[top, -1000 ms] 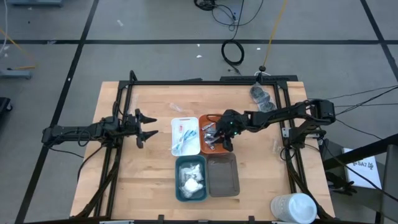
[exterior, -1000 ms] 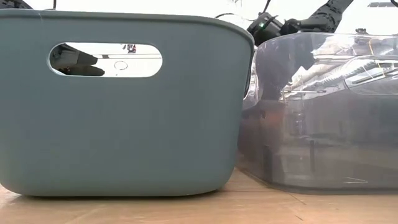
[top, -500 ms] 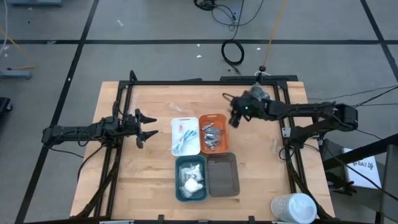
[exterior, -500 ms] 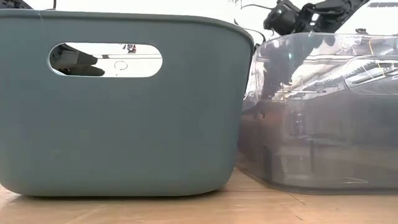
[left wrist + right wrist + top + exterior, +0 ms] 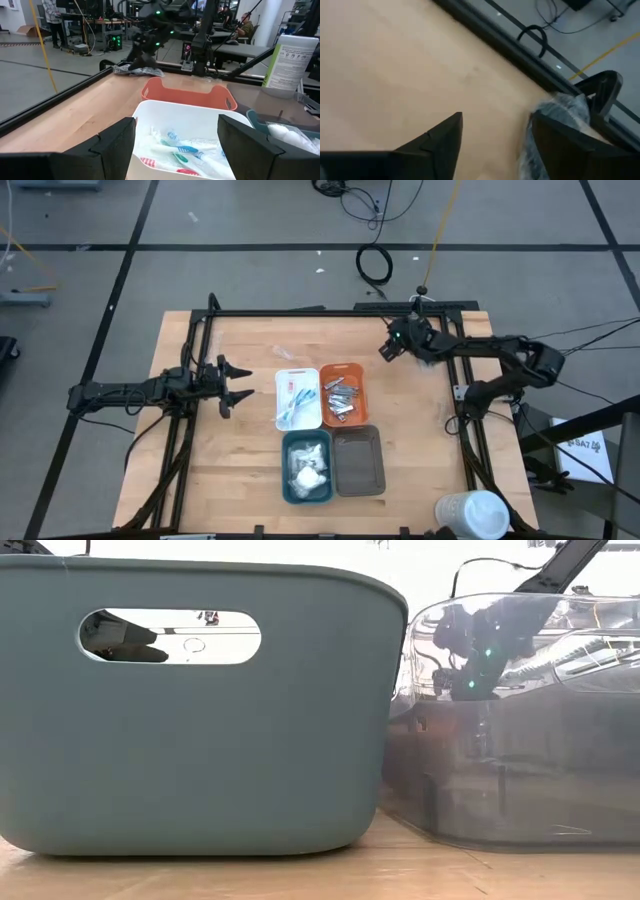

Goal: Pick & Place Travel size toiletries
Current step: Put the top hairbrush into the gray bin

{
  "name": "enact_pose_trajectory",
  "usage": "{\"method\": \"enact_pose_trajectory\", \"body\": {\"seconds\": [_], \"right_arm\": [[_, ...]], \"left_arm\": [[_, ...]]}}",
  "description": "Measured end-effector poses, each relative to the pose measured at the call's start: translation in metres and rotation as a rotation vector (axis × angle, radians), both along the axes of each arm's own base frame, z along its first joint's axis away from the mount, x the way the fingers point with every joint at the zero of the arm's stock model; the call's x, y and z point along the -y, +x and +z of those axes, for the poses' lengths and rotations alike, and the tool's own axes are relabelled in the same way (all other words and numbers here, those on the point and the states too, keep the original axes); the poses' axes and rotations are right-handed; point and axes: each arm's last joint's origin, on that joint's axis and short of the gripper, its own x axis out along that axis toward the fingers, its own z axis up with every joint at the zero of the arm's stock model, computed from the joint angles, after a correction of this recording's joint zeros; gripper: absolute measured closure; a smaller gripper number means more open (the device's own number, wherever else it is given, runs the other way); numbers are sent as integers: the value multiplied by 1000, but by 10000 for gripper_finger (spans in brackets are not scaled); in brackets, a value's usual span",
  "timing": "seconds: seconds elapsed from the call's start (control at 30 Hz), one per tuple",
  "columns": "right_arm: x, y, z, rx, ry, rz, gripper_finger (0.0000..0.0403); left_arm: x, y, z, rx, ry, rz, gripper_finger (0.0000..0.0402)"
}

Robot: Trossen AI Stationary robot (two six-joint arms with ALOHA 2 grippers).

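Nearest to me, by the front edge of the table, stand the teal tray [image 5: 306, 466] with white sachets [image 5: 307, 471] in it and the grey tray [image 5: 359, 461] just beside it. Behind them stand the white tray [image 5: 297, 398] with pink and blue sticks [image 5: 176, 152], and the orange tray [image 5: 343, 393] with silver pieces [image 5: 339, 397]. The four trays stand close together in the middle, and I see bare wood on both sides of them.

The left gripper [image 5: 239, 383] waits left of the white tray, its fingers wide apart and holding nothing.

Farther back, the right gripper [image 5: 386, 347] hangs near the far right corner, fingers spread and empty. Just beside it, by the far rail [image 5: 330, 311], lie dark grey pieces [image 5: 555, 117] in clear wrap.
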Motion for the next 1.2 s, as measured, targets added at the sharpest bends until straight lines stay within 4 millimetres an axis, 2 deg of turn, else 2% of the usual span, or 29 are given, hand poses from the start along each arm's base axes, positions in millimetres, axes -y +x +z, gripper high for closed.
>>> {"method": "enact_pose_trajectory", "body": {"seconds": [0.13, 0.3, 0.6, 0.7, 0.87, 1.03, 1.2], "right_arm": [[20, -1, -8, 2, -17, -48, 152], [35, 3, -15, -41, -13, -58, 149], [41, 5, -14, -41, -9, -65, 164], [38, 5, -13, -18, 46, -13, 163], [40, 9, 5, -89, 211, 0, 161], [55, 7, 30, -104, 227, -63, 168], [64, 3, 29, -113, 244, -32, 171]], "left_arm": [[0, 0, 0, 0, 0, 0, 128], [0, 0, 0, 0, 0, 0, 128], [0, 0, 0, 0, 0, 0, 128], [0, 0, 0, 0, 0, 0, 128], [0, 0, 0, 0, 0, 0, 128], [0, 0, 0, 0, 0, 0, 128], [0, 0, 0, 1, 0, 0, 128]]}}
